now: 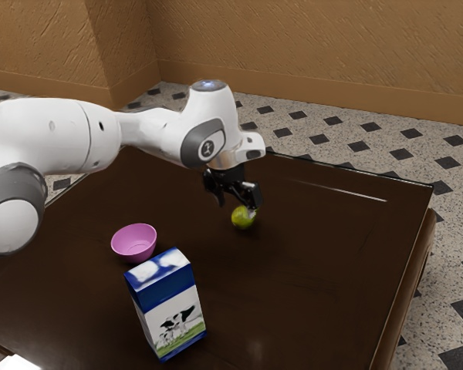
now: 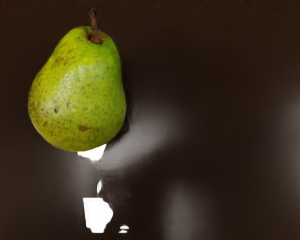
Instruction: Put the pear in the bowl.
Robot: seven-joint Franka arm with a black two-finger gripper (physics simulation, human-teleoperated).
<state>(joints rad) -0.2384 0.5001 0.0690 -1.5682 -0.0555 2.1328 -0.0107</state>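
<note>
My black gripper point(image 1: 235, 203) stands open above the table, its two fingers well apart. The green pear point(image 1: 242, 219) lies on the dark table close below it, partly overlapped by the finger toward the exterior view's right. In the wrist view the whole pear point(image 2: 79, 95) shows, stem included, lying on its side, and no finger touches it there. A pink bowl point(image 1: 135, 243) rests upright on the table, toward the exterior view's left from the gripper, with nothing visible inside.
A blue and white milk carton point(image 1: 168, 305) stands beside the bowl, nearer the exterior camera. The dark tabletop point(image 1: 316, 247) has its far edge behind the arm and a side edge at the exterior view's right. Light reflections show on its surface.
</note>
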